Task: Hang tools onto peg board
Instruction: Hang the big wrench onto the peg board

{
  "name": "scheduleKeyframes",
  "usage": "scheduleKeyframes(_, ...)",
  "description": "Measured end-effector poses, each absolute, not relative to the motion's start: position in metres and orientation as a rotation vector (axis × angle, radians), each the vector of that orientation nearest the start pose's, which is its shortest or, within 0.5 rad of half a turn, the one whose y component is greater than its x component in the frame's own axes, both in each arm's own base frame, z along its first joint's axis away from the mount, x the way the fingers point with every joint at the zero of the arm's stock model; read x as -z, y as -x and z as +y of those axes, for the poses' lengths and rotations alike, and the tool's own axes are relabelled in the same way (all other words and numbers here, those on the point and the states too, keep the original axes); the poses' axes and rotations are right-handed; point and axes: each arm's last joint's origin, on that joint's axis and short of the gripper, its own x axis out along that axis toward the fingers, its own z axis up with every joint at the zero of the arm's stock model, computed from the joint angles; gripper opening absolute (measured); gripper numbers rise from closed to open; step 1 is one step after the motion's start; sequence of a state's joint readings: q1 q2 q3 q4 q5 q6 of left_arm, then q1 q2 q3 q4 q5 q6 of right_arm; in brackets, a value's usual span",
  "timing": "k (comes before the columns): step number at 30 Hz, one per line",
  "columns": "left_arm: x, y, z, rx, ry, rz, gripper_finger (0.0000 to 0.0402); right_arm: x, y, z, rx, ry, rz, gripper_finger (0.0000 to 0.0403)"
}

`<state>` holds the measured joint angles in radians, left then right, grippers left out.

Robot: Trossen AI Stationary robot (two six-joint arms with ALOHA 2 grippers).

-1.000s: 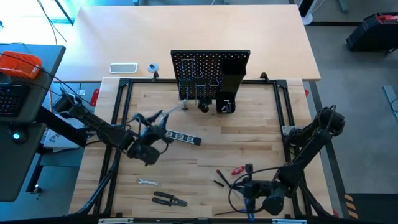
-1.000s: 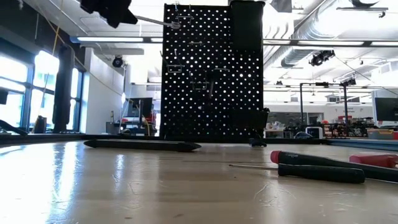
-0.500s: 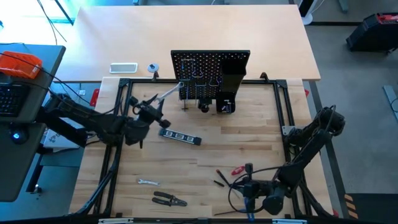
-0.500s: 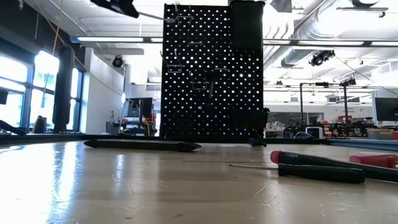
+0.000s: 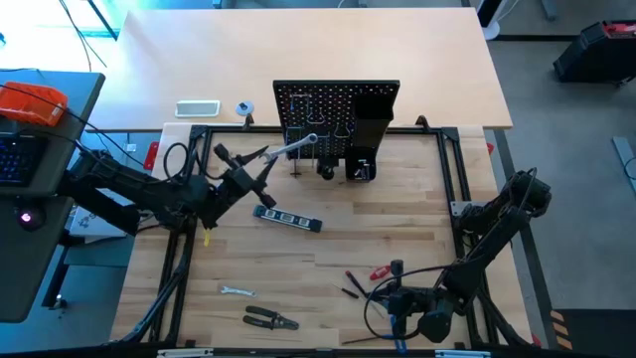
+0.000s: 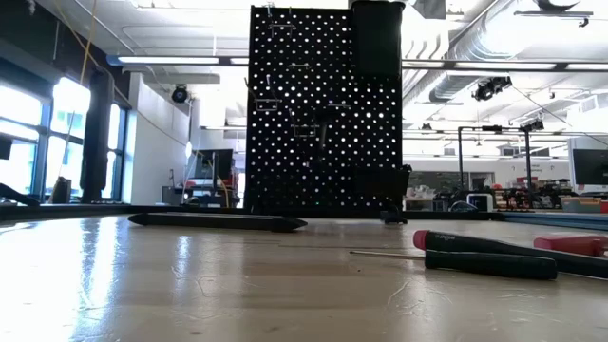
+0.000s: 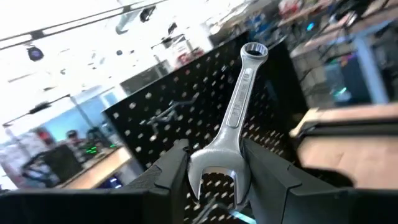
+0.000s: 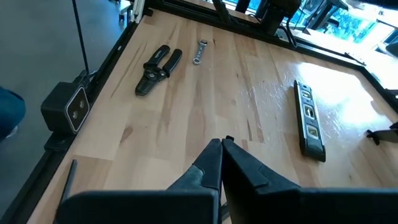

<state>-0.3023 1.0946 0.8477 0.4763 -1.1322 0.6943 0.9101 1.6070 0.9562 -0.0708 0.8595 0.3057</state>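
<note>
My left gripper (image 5: pixel 260 171) is shut on a silver wrench (image 5: pixel 291 151) above the table, left of the upright black peg board (image 5: pixel 336 117). The wrench's ring end (image 7: pixel 254 50) points at the board's holes (image 7: pixel 186 106). The low view shows the board (image 6: pixel 323 109) but not this gripper. My right gripper (image 8: pixel 221 152) is shut and empty, low over the table's near right (image 5: pixel 390 296). A dark level (image 5: pixel 288 219), a small wrench (image 5: pixel 237 291), black-handled pliers (image 5: pixel 270 319) and screwdrivers (image 5: pixel 356 282) lie flat on the table. My left gripper pinches the wrench's open-jaw end (image 7: pixel 214 171) between its two fingers (image 7: pixel 176 167). The shaft runs straight out beyond the fingertips, along the fingers, slanting toward the peg board. The wrench is lifted clear of the table.
A black box-shaped holder (image 5: pixel 373 117) fills the board's right side; small dark items (image 5: pixel 343 167) sit at its foot. A red handle (image 5: pixel 381 270) lies by the screwdrivers. A black frame (image 5: pixel 194 179) borders the wooden table, with bare wood (image 5: pixel 388 224) in the middle.
My left gripper has gone up and toward the table's far edge, then right toward the peg board, carrying the wrench. It has left the low view's top. The wrench's ring end now reaches the board's left side.
</note>
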Motion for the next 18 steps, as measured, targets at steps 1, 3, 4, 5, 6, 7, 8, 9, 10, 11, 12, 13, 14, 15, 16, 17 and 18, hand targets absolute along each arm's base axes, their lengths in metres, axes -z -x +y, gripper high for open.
scheduleKeyframes(1, -0.353, -0.227, -0.043, -0.851, -0.516, 0.129, 0.0115, -0.209, -0.217, 0.244, 0.020, 0.269, 0.455, 0.0003)
scheduleKeyframes(3, -0.350, -0.227, -0.042, -0.855, -0.548, 0.150, 0.0115, -0.209, -0.217, 0.244, 0.017, 0.280, 0.455, 0.0003)
scheduleKeyframes(4, -0.348, -0.227, -0.040, -0.859, -0.558, 0.160, 0.0115, -0.209, -0.217, 0.244, 0.016, 0.285, 0.455, 0.0003)
scheduleKeyframes(5, -0.346, -0.228, -0.039, -0.859, -0.570, 0.165, 0.0115, -0.209, -0.218, 0.244, 0.015, 0.291, 0.455, 0.0003)
scheduleKeyframes(6, -0.344, -0.228, -0.037, -0.851, -0.582, 0.164, 0.0115, -0.209, -0.218, 0.243, 0.015, 0.294, 0.456, 0.0003)
scheduleKeyframes(7, -0.343, -0.228, -0.035, -0.843, -0.590, 0.153, 0.0115, -0.209, -0.219, 0.243, 0.016, 0.297, 0.457, 0.0003)
scheduleKeyframes(8, -0.341, -0.228, -0.034, -0.829, -0.594, 0.130, 0.0115, -0.209, -0.219, 0.242, 0.017, 0.295, 0.458, 0.0003)
scheduleKeyframes(9, -0.340, -0.227, -0.032, -0.815, -0.594, 0.095, 0.0115, -0.209, -0.219, 0.242, 0.018, 0.291, 0.458, 0.0003)
scheduleKeyframes(10, -0.341, -0.225, -0.030, -0.807, -0.593, 0.059, 0.0115, -0.209, -0.219, 0.242, 0.018, 0.288, 0.457, 0.0003)
scheduleKeyframes(11, -0.341, -0.224, -0.029, -0.804, -0.590, 0.024, 0.0115, -0.209, -0.219, 0.242, 0.019, 0.288, 0.457, 0.0003)
scheduleKeyframes(12, -0.341, -0.222, -0.027, -0.804, -0.590, -0.013, 0.0115, -0.209, -0.219, 0.242, 0.018, 0.287, 0.457, 0.0003)
scheduleKeyframes(13, -0.340, -0.219, -0.024, -0.810, -0.597, -0.038, 0.0115, -0.209, -0.219, 0.242, 0.019, 0.285, 0.457, 0.0003)
scheduleKeyframes(14, -0.339, -0.217, -0.022, -0.822, -0.602, -0.054, 0.0115, -0.209, -0.219, 0.242, 0.019, 0.281, 0.458, 0.0003)
scheduleKeyframes(15, -0.337, -0.214, -0.020, -0.837, -0.610, -0.062, 0.0115, -0.209, -0.219, 0.242, 0.017, 0.274, 0.460, 0.0003)
scheduleKeyframes(16, -0.333, -0.211, -0.018, -0.848, -0.619, -0.061, 0.0115, -0.209, -0.219, 0.243, 0.013, 0.270, 0.463, 0.0003)
scheduleKeyframes(17, -0.330, -0.208, -0.015, -0.856, -0.623, -0.061, 0.0115, -0.209, -0.219, 0.243, 0.010, 0.268, 0.467, 0.0003)
scheduleKeyframes(18, -0.328, -0.206, -0.013, -0.862, -0.622, -0.063, 0.0115, -0.209, -0.219, 0.242, 0.011, 0.267, 0.469, 0.0003)
